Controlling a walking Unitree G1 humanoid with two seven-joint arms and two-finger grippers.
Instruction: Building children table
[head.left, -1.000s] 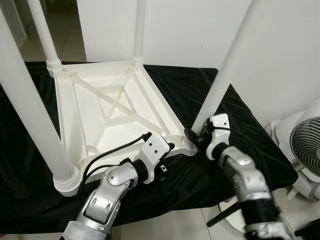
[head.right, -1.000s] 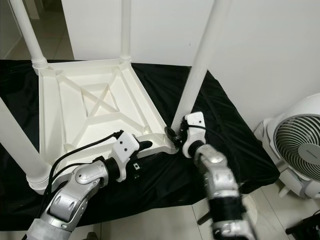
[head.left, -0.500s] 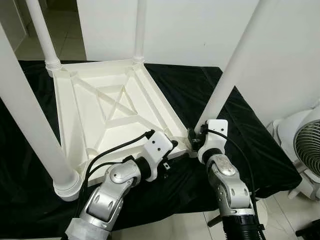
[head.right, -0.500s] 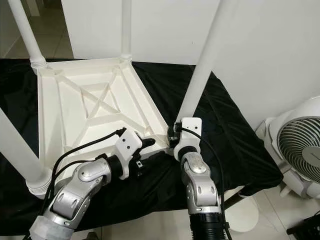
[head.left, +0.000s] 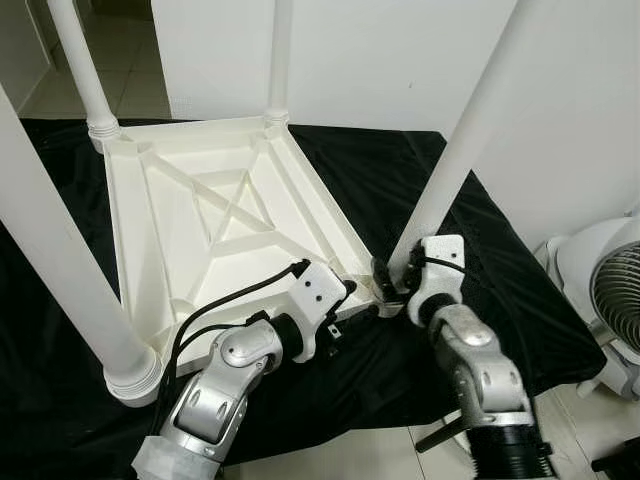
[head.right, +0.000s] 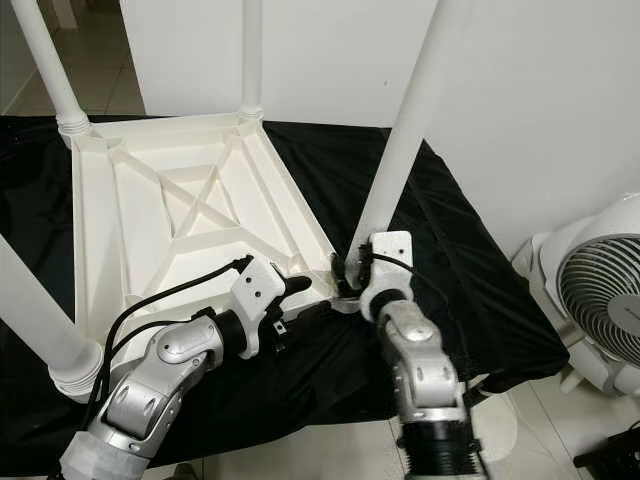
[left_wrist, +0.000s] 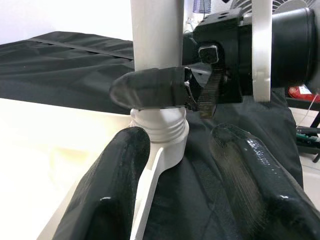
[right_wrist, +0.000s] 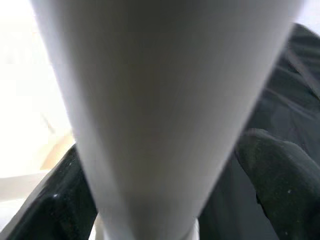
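A white plastic table lies upside down on a black cloth, its legs pointing up. At the near right corner, my right gripper is shut on the foot of the near right leg, just above its threaded collar. In the right wrist view the leg runs between the two black fingers. My left gripper is open at the same corner. Its fingers straddle the table's thin rim just below the collar.
Three more legs stand at the far left, the far middle and the near left. The black cloth covers a low platform. A white fan stands on the floor at the right, and a white wall rises behind.
My right forearm swung left and then back right while its gripper stayed at the foot of the leg. The left gripper has hardly moved.
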